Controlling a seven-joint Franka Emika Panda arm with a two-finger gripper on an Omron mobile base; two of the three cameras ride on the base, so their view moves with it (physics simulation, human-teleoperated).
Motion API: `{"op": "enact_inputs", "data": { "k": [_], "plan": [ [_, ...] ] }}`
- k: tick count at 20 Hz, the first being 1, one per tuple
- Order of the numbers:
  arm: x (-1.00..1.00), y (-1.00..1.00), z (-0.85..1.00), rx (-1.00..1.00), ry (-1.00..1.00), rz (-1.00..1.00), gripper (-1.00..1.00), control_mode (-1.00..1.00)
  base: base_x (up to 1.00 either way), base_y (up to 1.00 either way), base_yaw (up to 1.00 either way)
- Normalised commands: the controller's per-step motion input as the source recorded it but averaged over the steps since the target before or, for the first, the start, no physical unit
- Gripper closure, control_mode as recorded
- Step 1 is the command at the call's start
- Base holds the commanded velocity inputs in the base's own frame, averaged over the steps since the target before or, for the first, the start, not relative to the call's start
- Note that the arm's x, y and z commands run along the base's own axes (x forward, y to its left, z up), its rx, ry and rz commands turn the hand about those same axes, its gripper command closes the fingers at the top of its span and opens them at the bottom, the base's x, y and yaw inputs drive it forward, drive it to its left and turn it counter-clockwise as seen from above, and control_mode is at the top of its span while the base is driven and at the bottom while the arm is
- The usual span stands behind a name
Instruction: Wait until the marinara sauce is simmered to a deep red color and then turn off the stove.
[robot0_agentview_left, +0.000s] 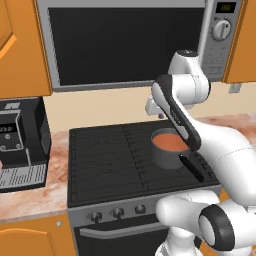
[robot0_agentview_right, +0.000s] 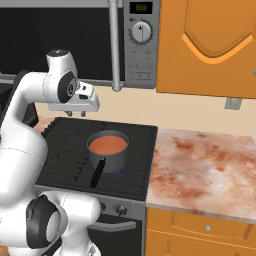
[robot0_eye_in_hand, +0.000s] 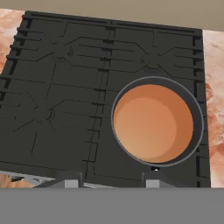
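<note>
Gripper hovering over the stove, saucepan of pale orange-red sauce on the right front burner

The gripper (robot0_agentview_right: 76, 113) hangs above the front of the stove (robot0_agentview_left: 105, 155), well clear of the grates, and its two finger tips (robot0_eye_in_hand: 70, 180) stand apart with nothing between them. The grey saucepan (robot0_agentview_right: 109, 155) sits on the right front burner, its black handle (robot0_agentview_right: 97, 173) pointing toward the knob panel (a hint of blue shows under the pan in the right base view). The marinara sauce (robot0_eye_in_hand: 151, 124) fills the pan as a smooth flat disc, pale orange-red. A row of dark knobs (robot0_agentview_left: 118, 213) runs along the silver front panel. A microwave (robot0_agentview_left: 125, 42) hangs over the cooktop, and a marbled counter (robot0_agentview_right: 205, 170) lies to the stove's right
</note>
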Motion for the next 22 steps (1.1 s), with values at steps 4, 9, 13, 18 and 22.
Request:
{"op": "enact_inputs", "data": {
  "k": [4,9,13,18,22],
  "plan": [
    [-0.36,0.0,-0.2,-0.04,-0.01,0.02,-1.0,-1.0,0.0,0.0,0.0],
    [0.0,0.0,0.0,0.0,0.0,0.0,-1.0,-1.0,0.0,0.0,0.0],
    [0.0,0.0,0.0,0.0,0.0,0.0,-1.0,-1.0,0.0,0.0,0.0],
    [0.0,0.0,0.0,0.0,0.0,0.0,-1.0,-1.0,0.0,0.0,0.0],
    [0.0,0.0,0.0,0.0,0.0,0.0,-1.0,-1.0,0.0,0.0,0.0]
  ]
}}
